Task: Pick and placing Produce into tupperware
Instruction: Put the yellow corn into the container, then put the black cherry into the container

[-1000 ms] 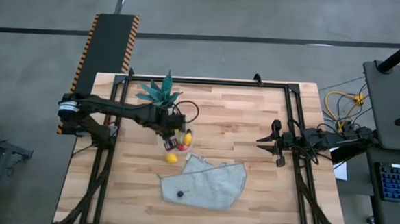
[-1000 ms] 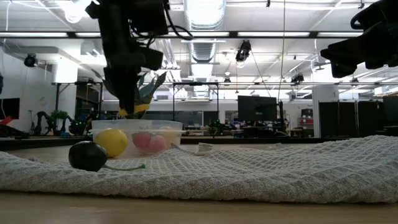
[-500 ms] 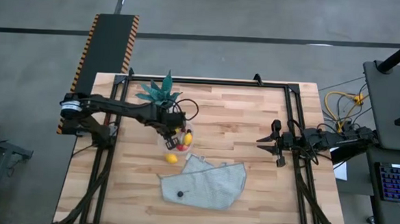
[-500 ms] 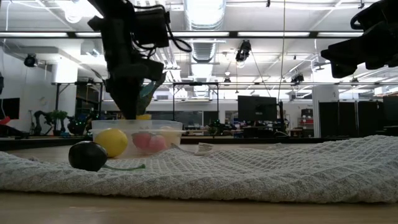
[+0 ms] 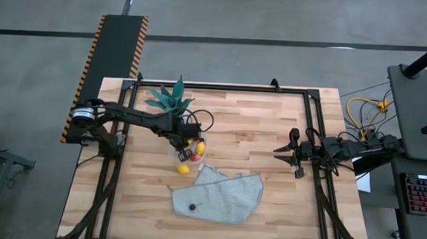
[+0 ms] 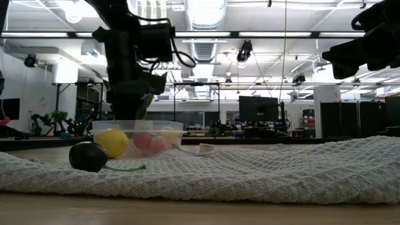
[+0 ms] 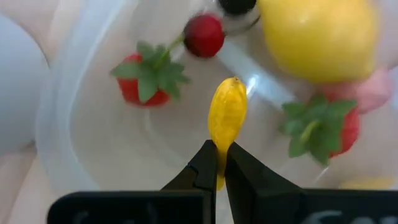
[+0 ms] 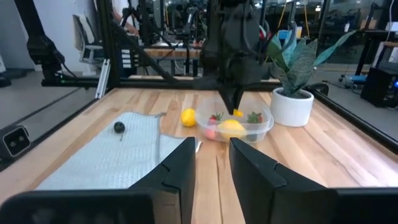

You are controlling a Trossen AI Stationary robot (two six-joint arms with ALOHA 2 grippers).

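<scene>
Left tool (image 7: 217, 168) has lowered yellow piece (image 7: 227, 118) into tupperware (image 7: 56, 124).

A wooden table (image 5: 272, 122) carries the tupperware (image 5: 185, 156), a cloth (image 5: 228, 197), a potted plant (image 5: 169, 99), and a lemon (image 5: 184, 169).

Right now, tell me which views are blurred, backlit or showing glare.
Left wrist view: the big lemon and tupperware rim are soft from closeness, with glare on the clear floor; the small yellow piece in the left end effector is fairly sharp. Low view: ceiling lights backlight the arms into silhouettes, and the near cloth is fairly sharp. High view: evenly lit.
</scene>
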